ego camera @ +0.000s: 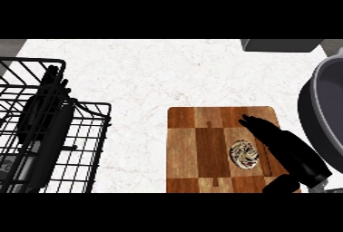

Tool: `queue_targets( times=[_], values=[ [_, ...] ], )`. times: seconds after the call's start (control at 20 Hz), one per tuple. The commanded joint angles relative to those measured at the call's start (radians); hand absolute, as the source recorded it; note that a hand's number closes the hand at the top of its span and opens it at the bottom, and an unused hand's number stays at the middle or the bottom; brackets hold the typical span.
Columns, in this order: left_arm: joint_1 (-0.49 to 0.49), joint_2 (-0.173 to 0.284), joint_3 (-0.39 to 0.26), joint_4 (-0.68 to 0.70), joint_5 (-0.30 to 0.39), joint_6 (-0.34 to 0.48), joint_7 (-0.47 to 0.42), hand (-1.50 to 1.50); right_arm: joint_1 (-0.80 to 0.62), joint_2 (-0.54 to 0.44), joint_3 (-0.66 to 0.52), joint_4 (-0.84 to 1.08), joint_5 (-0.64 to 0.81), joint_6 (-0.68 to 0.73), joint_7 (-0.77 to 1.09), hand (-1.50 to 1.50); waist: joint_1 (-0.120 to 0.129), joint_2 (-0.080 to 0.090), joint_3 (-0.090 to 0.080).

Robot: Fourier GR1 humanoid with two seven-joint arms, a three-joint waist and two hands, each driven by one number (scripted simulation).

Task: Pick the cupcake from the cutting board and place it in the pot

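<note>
A wooden cutting board (221,149) with a checkered pattern lies on the white marbled counter (147,77), low and right of centre in the head view. The cupcake (244,154) sits on the board's right half, seen from above as a round swirl of pale and dark frosting. The right hand (281,145) comes in from the lower right corner and lies over the board's right side — its fingers stretch straight up and to the left, released rather than curled, and they pass just beside the cupcake on its right without closing round it. The thumb (281,185) shows as a dark shape near the board's lower right corner, below the cupcake, so the cupcake lies between thumb and fingers; whether either touches it cannot be told. The pot (320,118), dark grey with a thick rim, stands at the right edge, just beside the board, and only part of it shows. On the left a black wire rack (74,136) stands on the counter, well apart from the board. A grey box-like object (281,44) sits at the top right, behind the pot. The left hand shows at the left, behind the rack's wires.
</note>
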Motion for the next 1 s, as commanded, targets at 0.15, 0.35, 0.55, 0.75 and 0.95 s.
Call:
queue_targets(
  times=[0.15,0.35,0.55,0.75,0.95],
  values=[
    [-0.086,-0.044,0.001,-0.070,0.006,0.017,0.018,0.00,-0.063,0.097,0.046,0.162,0.094,-0.080,-0.036,-1.50,-0.001,-0.010,0.020],
    [-0.064,-0.063,-0.012,-0.055,-0.020,0.009,-0.007,0.00,-0.037,0.128,0.081,0.204,0.134,-0.122,-0.085,-1.50,-0.005,-0.011,0.020],
    [-0.070,-0.025,0.014,-0.101,0.008,-0.021,0.050,0.00,-0.066,0.175,0.096,0.285,0.137,-0.126,-0.106,-1.50,0.001,-0.012,0.021],
    [-0.081,-0.032,0.023,-0.096,0.003,-0.008,0.060,0.00,-0.109,0.171,0.148,0.284,0.187,-0.145,-0.212,1.50,0.004,-0.012,0.021],
    [-0.033,-0.072,-0.007,-0.134,-0.033,0.022,0.035,0.00,-0.107,0.186,0.150,0.317,0.228,-0.195,-0.242,1.50,0.003,-0.015,0.021]
  ],
)
